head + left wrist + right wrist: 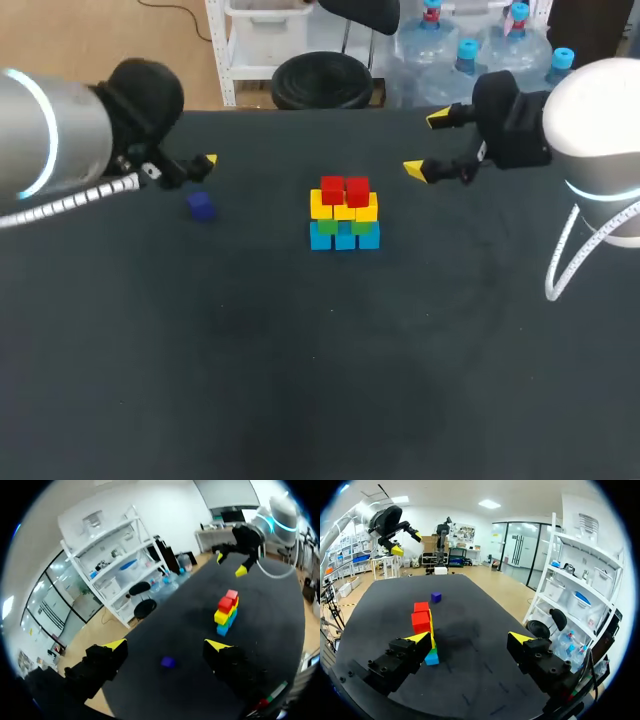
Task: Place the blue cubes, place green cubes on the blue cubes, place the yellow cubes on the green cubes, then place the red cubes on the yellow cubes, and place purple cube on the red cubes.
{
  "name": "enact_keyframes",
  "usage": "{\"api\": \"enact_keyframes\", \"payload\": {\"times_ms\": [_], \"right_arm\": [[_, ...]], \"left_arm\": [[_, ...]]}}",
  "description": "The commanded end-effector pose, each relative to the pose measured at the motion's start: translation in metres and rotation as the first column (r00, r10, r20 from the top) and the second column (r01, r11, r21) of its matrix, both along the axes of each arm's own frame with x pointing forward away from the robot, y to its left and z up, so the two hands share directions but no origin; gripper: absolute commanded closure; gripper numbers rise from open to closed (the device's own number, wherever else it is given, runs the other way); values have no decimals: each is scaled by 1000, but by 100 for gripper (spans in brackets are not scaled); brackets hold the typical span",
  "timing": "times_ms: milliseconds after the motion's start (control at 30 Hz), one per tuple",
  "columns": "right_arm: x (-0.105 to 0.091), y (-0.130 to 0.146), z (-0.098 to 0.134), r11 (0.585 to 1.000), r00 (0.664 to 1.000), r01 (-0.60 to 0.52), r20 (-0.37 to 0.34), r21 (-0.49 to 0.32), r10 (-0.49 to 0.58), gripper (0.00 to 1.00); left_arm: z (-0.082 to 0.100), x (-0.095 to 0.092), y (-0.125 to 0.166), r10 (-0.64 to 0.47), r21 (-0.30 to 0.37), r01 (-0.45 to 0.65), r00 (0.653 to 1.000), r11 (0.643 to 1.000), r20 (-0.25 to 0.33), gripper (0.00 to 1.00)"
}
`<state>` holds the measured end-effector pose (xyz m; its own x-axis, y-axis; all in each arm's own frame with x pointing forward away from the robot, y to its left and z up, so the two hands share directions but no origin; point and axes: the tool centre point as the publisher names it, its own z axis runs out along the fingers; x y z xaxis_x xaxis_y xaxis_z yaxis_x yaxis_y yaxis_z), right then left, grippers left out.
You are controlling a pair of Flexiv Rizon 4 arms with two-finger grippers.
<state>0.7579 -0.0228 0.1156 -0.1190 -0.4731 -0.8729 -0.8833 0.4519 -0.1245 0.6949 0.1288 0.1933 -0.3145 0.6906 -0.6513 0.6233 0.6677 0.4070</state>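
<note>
A cube stack point(344, 214) stands mid-table: blue cubes point(344, 238) at the bottom, green cubes point(328, 226) on them, yellow cubes point(344, 208) above, two red cubes point(345, 189) on top. A purple cube point(200, 206) lies alone left of the stack. My left gripper point(200, 165) hovers open just behind the purple cube point(167, 662), which lies ahead between its fingers. My right gripper point(428, 144) is open, right of and behind the stack point(424, 632). The other arm's gripper point(231, 564) shows beyond the stack point(226, 612). The purple cube point(436, 597) lies past the stack.
The dark table point(300, 380) has free room in front of the stack and on both sides. Its back edge point(300, 110) runs just behind both grippers.
</note>
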Motion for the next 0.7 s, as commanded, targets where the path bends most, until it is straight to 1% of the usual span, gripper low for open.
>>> {"api": "enact_keyframes", "payload": {"times_ms": [33,67,100,133,233,300,367,433,500,567,633,700], "right_arm": [[0,0,1,1000,1000,0,0,0,0,0],[0,0,1,1000,1000,0,0,0,0,0],[0,0,1,1000,1000,0,0,0,0,0],[0,0,1,1000,1000,0,0,0,0,0],[0,0,1,1000,1000,0,0,0,0,0],[0,0,1,1000,1000,0,0,0,0,0],[0,0,1,1000,1000,0,0,0,0,0],[0,0,1,1000,1000,0,0,0,0,0],[0,0,1,1000,1000,0,0,0,0,0],[0,0,1,1000,1000,0,0,0,0,0],[0,0,1,1000,1000,0,0,0,0,0],[0,0,1,1000,1000,0,0,0,0,0]], "left_arm": [[0,20,-3,-109,113,198,839,974,-532,0],[-7,24,-5,-124,75,199,820,977,-559,0],[-18,25,-4,-136,67,221,780,973,-611,0],[-28,24,-3,-153,64,255,744,965,-650,0],[-56,22,-7,-197,45,322,677,946,-709,0],[-72,21,-10,-224,28,353,650,935,-727,0],[-89,20,-13,-243,-2,352,642,936,-728,0],[-107,21,-13,-249,-3,361,637,932,-730,0],[-121,20,-11,-249,-1,367,629,930,-736,0],[-133,23,-7,-261,4,387,629,922,-733,0],[-141,26,-1,-265,26,419,618,908,-740,0],[-148,31,3,-277,18,423,624,906,-730,0]]}}
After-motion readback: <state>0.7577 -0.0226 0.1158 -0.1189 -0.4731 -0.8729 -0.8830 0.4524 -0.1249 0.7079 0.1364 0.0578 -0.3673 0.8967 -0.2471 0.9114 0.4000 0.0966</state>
